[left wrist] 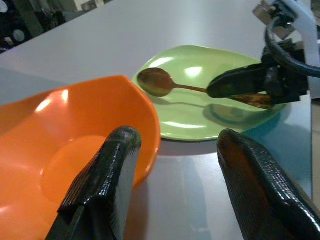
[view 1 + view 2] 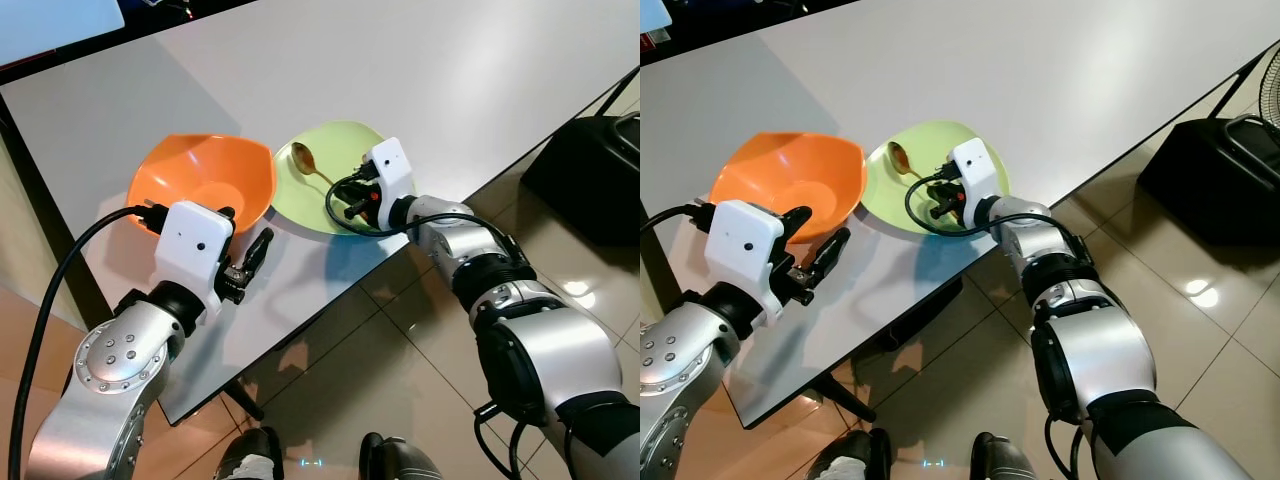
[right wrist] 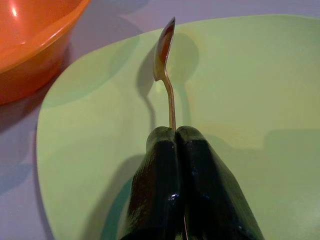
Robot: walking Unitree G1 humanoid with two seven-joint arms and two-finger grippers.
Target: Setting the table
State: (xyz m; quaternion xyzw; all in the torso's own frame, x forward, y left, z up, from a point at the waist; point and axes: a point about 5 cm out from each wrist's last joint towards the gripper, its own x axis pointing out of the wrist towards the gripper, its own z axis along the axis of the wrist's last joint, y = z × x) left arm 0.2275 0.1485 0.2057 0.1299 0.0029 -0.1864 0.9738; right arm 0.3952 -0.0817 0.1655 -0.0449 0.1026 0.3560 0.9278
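The right gripper (image 3: pixel 176 131) pinches the spoon (image 2: pixel 311 166) by its handle, whose long axis runs straight ahead of the 2 fingers, bowl end outward above the green plate (image 2: pixel 345 140). The left gripper (image 1: pixel 172 165), spread, sits beside the orange bowl (image 2: pixel 205 180).

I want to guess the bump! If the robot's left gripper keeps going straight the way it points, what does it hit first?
Probably the orange bowl. The open left gripper points over the table at the bowl's near rim, with the green plate just behind. Depth is hard to judge, so one finger might slip past the rim toward the plate.
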